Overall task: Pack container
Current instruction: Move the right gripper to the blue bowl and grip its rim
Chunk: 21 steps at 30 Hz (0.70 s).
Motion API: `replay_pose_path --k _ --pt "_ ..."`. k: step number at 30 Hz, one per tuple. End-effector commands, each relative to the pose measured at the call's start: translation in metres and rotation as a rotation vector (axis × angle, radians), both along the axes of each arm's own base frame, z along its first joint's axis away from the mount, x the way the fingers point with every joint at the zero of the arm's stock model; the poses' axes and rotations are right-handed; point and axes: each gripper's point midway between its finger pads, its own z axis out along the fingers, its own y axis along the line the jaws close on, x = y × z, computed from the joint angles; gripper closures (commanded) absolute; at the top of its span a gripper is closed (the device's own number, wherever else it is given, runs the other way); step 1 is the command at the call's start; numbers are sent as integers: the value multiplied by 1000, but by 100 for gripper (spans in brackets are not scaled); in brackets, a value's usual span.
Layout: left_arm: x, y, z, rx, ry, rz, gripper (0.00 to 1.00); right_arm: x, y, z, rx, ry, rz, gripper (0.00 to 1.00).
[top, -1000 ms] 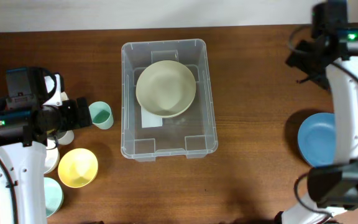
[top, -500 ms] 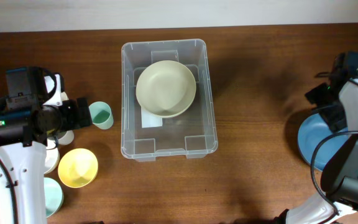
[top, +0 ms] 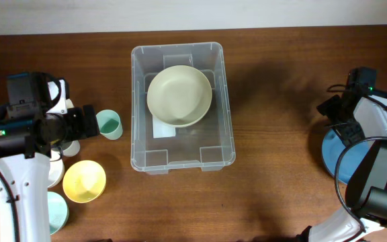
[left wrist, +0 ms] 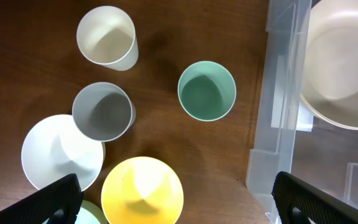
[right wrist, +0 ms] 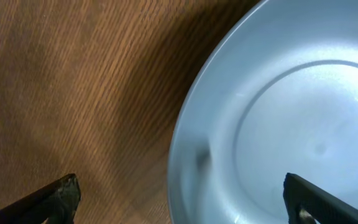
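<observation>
Now, right claw (right wrist: 180, 202) agape over blue bowl (right wrist: 278, 124).

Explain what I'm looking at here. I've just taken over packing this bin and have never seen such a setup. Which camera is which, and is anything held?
Two robot arms work at a wooden table. The wide picture looks straight down from above. The other two come from a camera on each wrist, and the dark tips in their bottom corners are that arm's own claw. The clear container sits mid-table with a cream bowl inside. The left claw hangs open above a teal cup, grey cup, white cup, white bowl and yellow bowl. The right claw is open over the edge of a blue bowl. Neither holds anything.
</observation>
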Motion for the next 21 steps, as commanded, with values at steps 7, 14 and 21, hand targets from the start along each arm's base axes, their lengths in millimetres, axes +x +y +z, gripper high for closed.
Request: replay_pose_path --k 7,14,21 --pt "1 0 13 -10 -43 11 0 -16 4 -47 28 126 -21 0" --pt "1 0 13 -10 -43 11 0 -16 4 -49 27 125 -21 4" --pt "1 -3 13 -22 -46 4 0 -15 4 -48 26 120 -21 29"
